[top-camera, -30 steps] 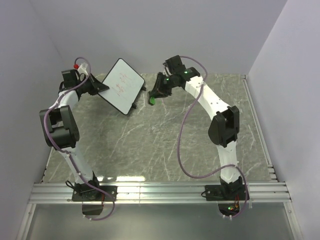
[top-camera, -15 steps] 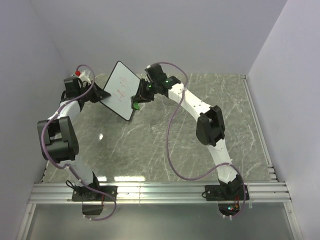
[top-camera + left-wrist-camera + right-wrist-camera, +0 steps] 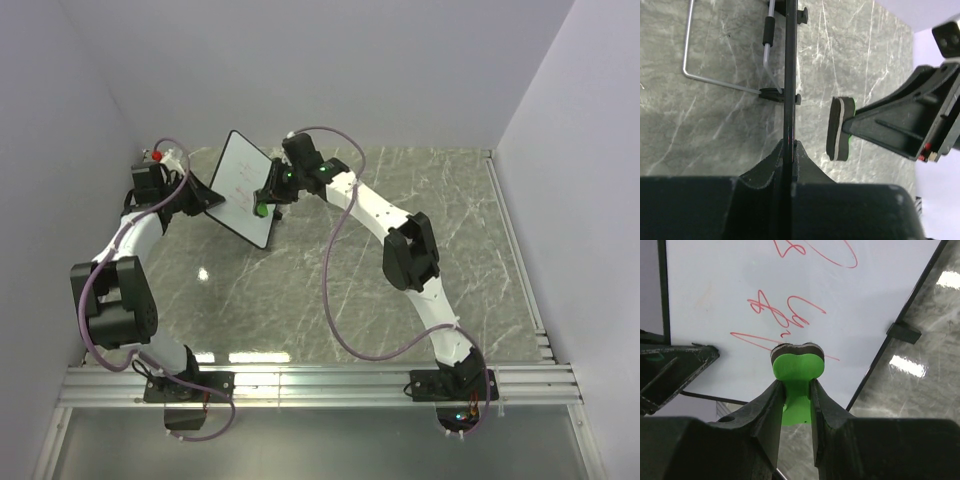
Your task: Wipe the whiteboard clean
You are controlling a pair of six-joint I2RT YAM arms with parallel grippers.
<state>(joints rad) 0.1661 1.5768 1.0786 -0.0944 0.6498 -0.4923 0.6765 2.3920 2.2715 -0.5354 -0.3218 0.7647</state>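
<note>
The whiteboard (image 3: 241, 184) is a white board with a thin black rim, held tilted above the far left of the table. My left gripper (image 3: 207, 199) is shut on its left edge; in the left wrist view the board (image 3: 789, 75) shows edge-on between the jaws (image 3: 789, 150). Red scribbles (image 3: 790, 310) show on its face. My right gripper (image 3: 268, 200) is shut on a green eraser (image 3: 797, 367), whose dark felt faces the board a small gap away. The eraser also shows in the left wrist view (image 3: 840, 127).
The marble tabletop (image 3: 330, 280) lies below. The board's wire stand leg (image 3: 715, 82) hangs behind it. Grey walls stand close at the left and back. An aluminium rail (image 3: 320, 385) runs along the near edge.
My right arm has swung left, bringing the eraser from right of the board to in front of its face. My left gripper has turned the board more edge-on and shifted slightly.
</note>
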